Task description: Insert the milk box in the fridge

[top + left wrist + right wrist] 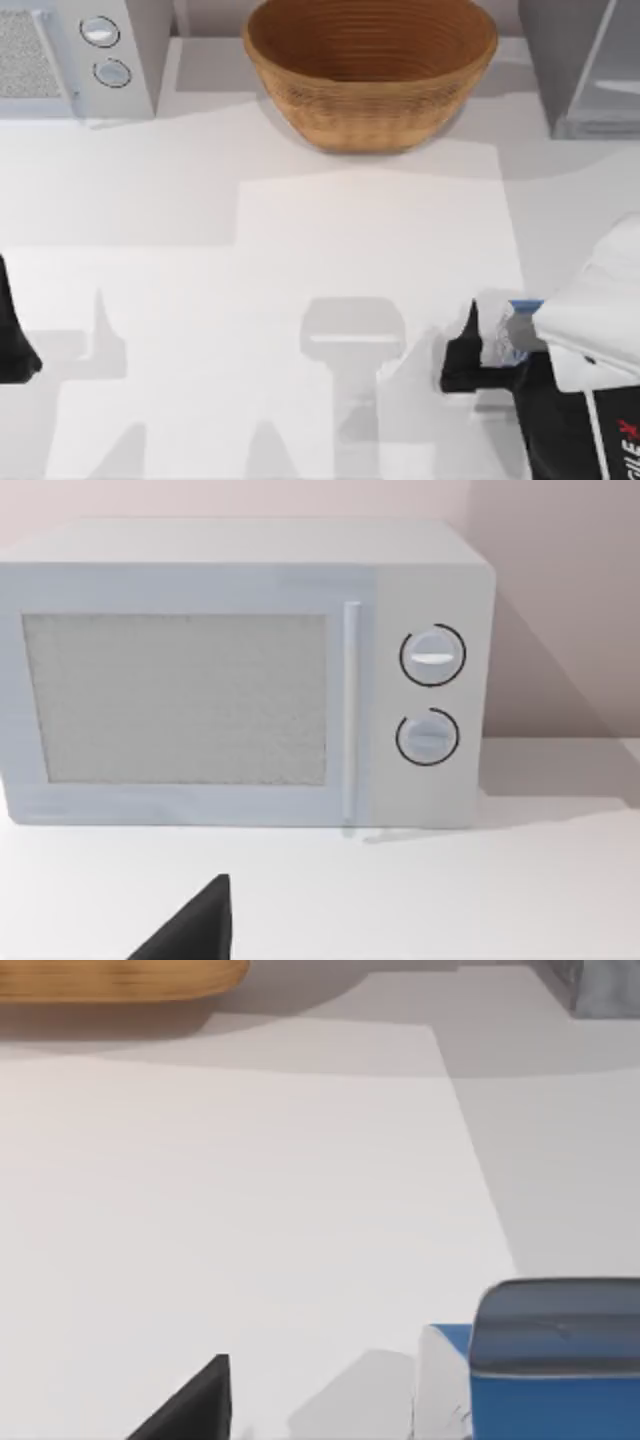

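The right gripper (pixel 478 340) sits low at the near right of the tabletop (pixel 300 300), just beside the milk box (pixel 512 330); whether its fingers grasp it, I cannot tell. The fridge (pixel 585 60) stands at the far right, well apart. The left arm (pixel 15 340) rests at the near left edge.

A wicker basket (pixel 371 70) is set at the far middle of the table (pixel 300 260); a microwave (pixel 75 55) is placed far left.
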You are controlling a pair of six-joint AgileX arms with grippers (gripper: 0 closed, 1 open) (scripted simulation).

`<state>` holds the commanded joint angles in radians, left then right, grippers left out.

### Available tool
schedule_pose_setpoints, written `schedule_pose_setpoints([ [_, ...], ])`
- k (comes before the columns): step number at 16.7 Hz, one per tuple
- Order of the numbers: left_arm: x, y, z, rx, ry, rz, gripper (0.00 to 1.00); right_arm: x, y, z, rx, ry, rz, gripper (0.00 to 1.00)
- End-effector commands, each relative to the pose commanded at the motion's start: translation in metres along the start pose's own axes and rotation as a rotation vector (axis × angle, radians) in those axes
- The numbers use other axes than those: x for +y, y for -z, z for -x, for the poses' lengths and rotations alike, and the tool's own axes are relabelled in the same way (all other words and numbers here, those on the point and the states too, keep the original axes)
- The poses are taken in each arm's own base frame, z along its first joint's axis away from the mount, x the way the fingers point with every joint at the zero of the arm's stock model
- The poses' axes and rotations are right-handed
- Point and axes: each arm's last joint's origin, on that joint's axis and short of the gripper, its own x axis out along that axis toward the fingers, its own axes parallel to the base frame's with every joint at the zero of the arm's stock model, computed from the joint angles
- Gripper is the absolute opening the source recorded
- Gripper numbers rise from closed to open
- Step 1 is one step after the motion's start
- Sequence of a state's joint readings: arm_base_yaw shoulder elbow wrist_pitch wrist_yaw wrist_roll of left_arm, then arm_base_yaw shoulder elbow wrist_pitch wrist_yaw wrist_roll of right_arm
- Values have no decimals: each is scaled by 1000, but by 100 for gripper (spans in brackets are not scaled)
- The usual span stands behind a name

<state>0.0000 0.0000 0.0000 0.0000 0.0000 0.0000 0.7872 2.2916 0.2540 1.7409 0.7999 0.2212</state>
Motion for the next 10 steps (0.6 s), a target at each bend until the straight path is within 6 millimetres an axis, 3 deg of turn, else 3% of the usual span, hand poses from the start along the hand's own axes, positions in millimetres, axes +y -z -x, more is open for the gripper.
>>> schedule_pose_setpoints([
  [4,0,0,0,0,0,0,100,0,0,-1,0,0,0,100],
  [10,0,0,0,0,0,0,100,0,0,-1,0,0,0,55],
])
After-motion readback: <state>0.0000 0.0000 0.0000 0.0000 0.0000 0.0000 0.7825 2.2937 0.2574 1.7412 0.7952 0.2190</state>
